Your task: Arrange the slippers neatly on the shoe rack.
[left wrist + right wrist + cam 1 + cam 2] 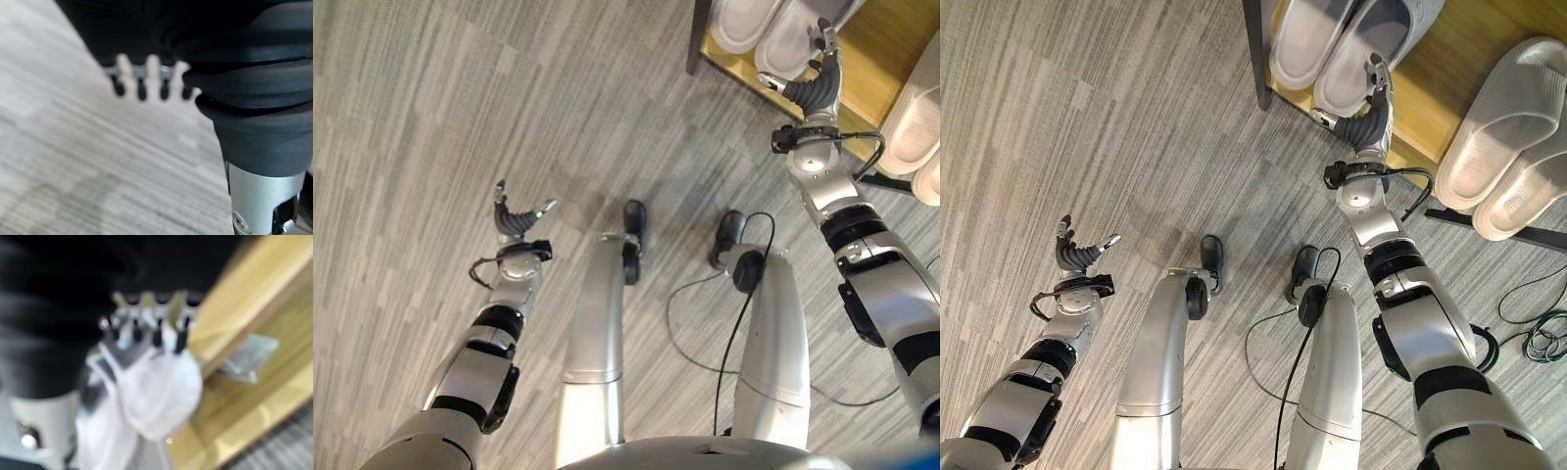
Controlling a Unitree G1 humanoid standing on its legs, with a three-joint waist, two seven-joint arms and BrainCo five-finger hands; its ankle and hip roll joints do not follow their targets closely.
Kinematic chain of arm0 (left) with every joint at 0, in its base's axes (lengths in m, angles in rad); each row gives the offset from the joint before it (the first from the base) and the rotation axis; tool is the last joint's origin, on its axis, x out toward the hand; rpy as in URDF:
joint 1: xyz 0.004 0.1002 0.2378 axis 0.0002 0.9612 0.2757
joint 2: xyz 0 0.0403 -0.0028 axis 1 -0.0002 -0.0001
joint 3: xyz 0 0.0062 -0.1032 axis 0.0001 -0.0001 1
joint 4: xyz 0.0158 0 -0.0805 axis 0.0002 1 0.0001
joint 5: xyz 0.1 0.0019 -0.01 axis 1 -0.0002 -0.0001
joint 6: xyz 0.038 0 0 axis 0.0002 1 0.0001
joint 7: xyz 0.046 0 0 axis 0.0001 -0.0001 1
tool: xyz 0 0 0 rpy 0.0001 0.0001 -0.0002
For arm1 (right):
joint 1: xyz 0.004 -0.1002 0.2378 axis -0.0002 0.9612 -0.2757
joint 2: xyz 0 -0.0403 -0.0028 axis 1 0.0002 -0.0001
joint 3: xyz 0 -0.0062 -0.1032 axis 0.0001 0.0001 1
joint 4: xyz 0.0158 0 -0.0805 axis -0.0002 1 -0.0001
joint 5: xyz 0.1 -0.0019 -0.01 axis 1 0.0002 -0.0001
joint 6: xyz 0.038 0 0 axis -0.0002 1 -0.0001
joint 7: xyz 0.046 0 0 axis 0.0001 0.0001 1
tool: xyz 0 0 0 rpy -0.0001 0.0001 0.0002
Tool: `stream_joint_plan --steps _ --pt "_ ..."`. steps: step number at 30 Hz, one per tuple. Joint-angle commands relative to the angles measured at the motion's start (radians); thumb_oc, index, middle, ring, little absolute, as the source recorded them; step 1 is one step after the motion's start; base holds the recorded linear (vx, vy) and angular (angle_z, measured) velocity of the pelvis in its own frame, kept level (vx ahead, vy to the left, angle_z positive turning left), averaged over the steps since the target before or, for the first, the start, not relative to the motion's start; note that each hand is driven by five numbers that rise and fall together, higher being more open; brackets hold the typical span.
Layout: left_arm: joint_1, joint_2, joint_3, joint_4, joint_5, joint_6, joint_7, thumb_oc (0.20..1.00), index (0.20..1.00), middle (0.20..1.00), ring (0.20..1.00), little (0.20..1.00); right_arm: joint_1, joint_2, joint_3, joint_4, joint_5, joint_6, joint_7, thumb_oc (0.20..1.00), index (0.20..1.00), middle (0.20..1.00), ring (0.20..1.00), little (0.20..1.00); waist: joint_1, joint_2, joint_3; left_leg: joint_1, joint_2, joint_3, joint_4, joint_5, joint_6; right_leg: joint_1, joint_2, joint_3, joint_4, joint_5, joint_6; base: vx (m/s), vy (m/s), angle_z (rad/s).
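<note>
The right hand (1369, 113) reaches forward to the wooden shoe rack with a dark frame (1449, 69), its straight fingers resting against the heel of a pale grey foam slipper (1356, 59) paired with another (1302, 39) on the shelf. A second pair of cream slippers (1503, 137) lies further right. The left hand (517, 220) hangs loosely spread, holding nothing, over the grey striped carpet floor (431, 117).

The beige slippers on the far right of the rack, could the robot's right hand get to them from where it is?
Probably yes. The right hand is at the white slippers, and the beige slippers lie beside them on the same wooden shelf, nothing between.
</note>
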Motion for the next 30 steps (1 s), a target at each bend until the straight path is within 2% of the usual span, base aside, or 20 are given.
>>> stream_joint_plan --steps 1,3,5,7,8,9,10,11,13,18,20,21,22,23,24,25,26,27,29,30 --pt "-0.002 -0.001 0.031 0.014 0.09 0.018 0.039 1.0 1.0 1.0 1.0 1.0 0.163 0.093 -0.038 -0.029 -0.048 0.007 -0.108 1.0 1.0 1.0 1.0 1.0 -0.044 0.019 -0.023 0.183 0.027 -0.117 -0.236 0.094 -0.076 0.291 -0.002 0.067 -0.15 0.035 0.116 -0.16 0.041 0.01" --pt "-0.014 -0.026 0.003 -0.023 0.138 0.031 0.033 1.0 1.0 1.0 1.0 1.0 0.35 0.155 -0.082 -0.033 -0.036 0.008 -0.087 1.0 1.0 1.0 1.0 1.0 -0.075 0.018 -0.007 0.345 0.024 -0.113 -0.361 0.123 -0.082 0.435 -0.005 0.051 -0.251 0.067 0.125 -0.18 0.048 0.0" --pt "0.038 -0.074 -0.047 -0.093 0.159 0.019 -0.02 1.0 1.0 1.0 1.0 1.0 0.584 0.223 -0.059 -0.008 -0.035 0.02 0.008 1.0 1.0 1.0 1.0 1.0 -0.105 0.008 0.003 0.58 0.024 -0.108 -0.551 0.171 -0.097 0.66 -0.003 0.018 -0.438 0.13 0.143 -0.18 0.004 -0.18" --pt "0.078 -0.104 -0.084 -0.123 0.157 0.018 -0.078 1.0 1.0 1.0 1.0 1.0 0.709 0.24 -0.041 0.026 -0.049 0.029 0.075 1.0 1.0 1.0 1.0 1.0 -0.12 0.005 -0.01 0.739 0.021 -0.099 -0.666 0.201 -0.107 0.811 0.003 -0.01 -0.559 0.156 0.15 -0.09 -0.079 -0.23" --pt "0.111 -0.123 -0.113 -0.147 0.154 0.015 -0.127 1.0 1.0 1.0 1.0 1.0 0.782 0.232 -0.032 0.024 -0.078 0.039 0.116 1.0 1.0 1.0 1.0 1.0 -0.127 0.0 -0.014 0.85 0.028 -0.095 -0.756 0.259 -0.113 0.928 0.009 -0.035 -0.666 0.203 0.148 -0.07 -0.077 -0.15" --pt "0.112 -0.123 -0.114 -0.147 0.154 0.015 -0.127 1.0 1.0 1.0 1.0 1.0 0.782 0.232 -0.032 0.024 -0.078 0.039 0.116 1.0 1.0 1.0 1.0 1.0 -0.127 0.0 -0.011 0.855 0.028 -0.095 -0.759 0.26 -0.113 0.933 0.01 -0.035 -0.668 0.204 0.147 -0.05 -0.087 -0.08" --pt "0.135 -0.144 -0.126 -0.157 0.162 0.016 -0.141 1.0 1.0 1.0 1.0 1.0 0.812 0.234 -0.031 0.023 -0.088 0.042 0.13 1.0 1.0 1.0 1.0 1.0 -0.129 -0.002 -0.017 0.914 0.029 -0.092 -0.798 0.267 -0.115 0.986 0.015 -0.039 -0.712 0.215 0.151 0.05 -0.042 -0.12" --pt "0.171 -0.163 -0.121 -0.146 0.128 0.022 -0.173 1.0 1.0 1.0 1.0 1.0 0.848 0.23 -0.028 0.027 -0.103 0.043 0.143 1.0 1.0 1.0 1.0 1.0 -0.131 -0.003 -0.023 0.965 0.033 -0.087 -0.828 0.275 -0.115 1.036 0.018 -0.045 -0.75 0.224 0.151 0.12 -0.101 -0.1" --pt "0.283 -0.202 -0.102 -0.126 -0.028 0.033 -0.296 1.0 1.0 1.0 1.0 1.0 0.923 0.231 -0.046 0.114 -0.11 0.07 0.182 1.0 1.0 1.0 1.0 1.0 -0.141 0.0 -0.051 1.168 0.043 -0.068 -0.945 0.296 -0.123 1.224 0.032 -0.057 -0.868 0.249 0.158 0.17 -0.134 -0.03" --pt "0.392 -0.231 -0.143 -0.13 -0.045 0.068 -0.393 1.0 1.0 1.0 1.0 1.0 0.997 0.226 -0.043 0.155 -0.157 0.088 0.238 1.0 1.0 1.0 1.0 1.0 -0.15 0.003 -0.098 1.332 0.058 -0.048 -1.037 0.309 -0.131 1.386 0.054 -0.068 -0.974 0.252 0.158 0.09 -0.09 0.01" --pt "0.439 -0.273 -0.167 -0.047 -0.077 0.135 -0.499 1.0 1.0 1.0 1.0 1.0 1.014 0.223 -0.03 0.19 -0.184 0.106 0.276 1.0 1.0 1.0 1.0 1.0 -0.154 0.007 -0.135 1.408 0.066 -0.032 -1.087 0.318 -0.14 1.456 0.069 -0.065 -1.029 0.253 0.159 0.07 -0.101 -0.1" --pt "0.438 -0.274 -0.167 -0.046 -0.077 0.135 -0.499 1.0 1.0 1.0 1.0 1.0 1.014 0.223 -0.03 0.19 -0.184 0.106 0.276 1.0 1.0 1.0 1.0 1.0 -0.154 0.007 -0.132 1.412 0.067 -0.031 -1.09 0.318 -0.14 1.46 0.07 -0.064 -1.031 0.253 0.158 0.07 -0.07 -0.09" --pt "0.449 -0.269 -0.232 -0.031 0.052 0.132 -0.55 1.0 1.0 1.0 1.0 1.0 1.012 0.218 -0.019 0.23 -0.199 0.115 0.303 1.0 1.0 1.0 1.0 1.0 -0.155 0.011 -0.156 1.456 0.068 -0.02 -1.128 0.325 -0.144 1.5 0.078 -0.062 -1.075 0.26 0.161 0.11 -0.091 -0.12" --pt "0.469 -0.151 -0.286 -0.521 -0.03 0.164 -0.611 1.0 1.0 1.0 1.0 1.0 1.052 0.212 -0.019 0.232 -0.222 0.137 0.339 1.0 1.0 1.0 1.0 1.0 -0.143 0.023 -0.177 1.499 0.071 -0.015 -1.173 0.343 -0.146 1.55 0.081 -0.073 -1.116 0.268 0.164 0.12 -0.103 -0.1" --pt "0.557 -0.075 -0.335 -0.56 0.014 0.141 -0.679 1.0 1.0 1.0 1.0 1.0 1.037 0.2 -0.013 0.26 -0.226 0.141 0.35 1.0 1.0 1.0 1.0 1.0 -0.136 0.031 -0.179 1.507 0.071 -0.016 -1.184 0.345 -0.146 1.562 0.081 -0.073 -1.127 0.271 0.162 0.07 -0.099 -0.19" --pt "0.58 -0.041 -0.374 -0.515 0.097 0.113 -0.687 1.0 1.0 1.0 1.0 1.0 1.024 0.207 -0.003 0.262 -0.248 0.14 0.355 1.0 1.0 1.0 1.0 1.0 -0.139 0.031 -0.185 1.509 0.071 -0.019 -1.195 0.353 -0.153 1.567 0.083 -0.076 -1.142 0.278 0.165 0.01 -0.064 0.01" --pt "0.592 -0.041 -0.401 -0.517 0.123 0.105 -0.703 1.0 1.0 1.0 1.0 1.0 1.031 0.211 0.0 0.253 -0.251 0.136 0.349 1.0 1.0 1.0 1.0 1.0 -0.144 0.029 -0.19 1.515 0.072 -0.017 -1.2 0.354 -0.155 1.573 0.086 -0.072 -1.152 0.281 0.166 -0.01 -0.075 0.04" --pt "0.584 -0.052 -0.474 -0.529 0.208 0.117 -0.721 1.0 1.0 1.0 1.0 1.0 1.031 0.216 0.005 0.282 -0.26 0.141 0.339 1.0 1.0 1.0 1.0 1.0 -0.148 0.03 -0.199 1.523 0.069 -0.009 -1.2 0.35 -0.158 1.589 0.087 -0.069 -1.168 0.287 0.167 0.0 -0.052 0.18" --pt "0.58 -0.071 -0.517 -0.534 0.216 0.121 -0.754 1.0 1.0 1.0 1.0 1.0 1.025 0.225 0.02 0.302 -0.272 0.148 0.343 1.0 1.0 1.0 1.0 1.0 -0.154 0.033 -0.209 1.531 0.07 0.0 -1.2 0.346 -0.161 1.606 0.088 -0.066 -1.188 0.293 0.168 -0.01 -0.033 -0.08" --pt "0.624 -0.044 -0.564 -0.635 0.161 0.118 -0.822 1.0 1.0 1.0 1.0 1.0 1.024 0.227 0.03 0.318 -0.29 0.156 0.35 1.0 1.0 1.0 1.0 1.0 -0.155 0.04 -0.22 1.535 0.07 0.004 -1.2 0.342 -0.163 1.615 0.088 -0.062 -1.204 0.298 0.17 -0.01 -0.019 -0.25"
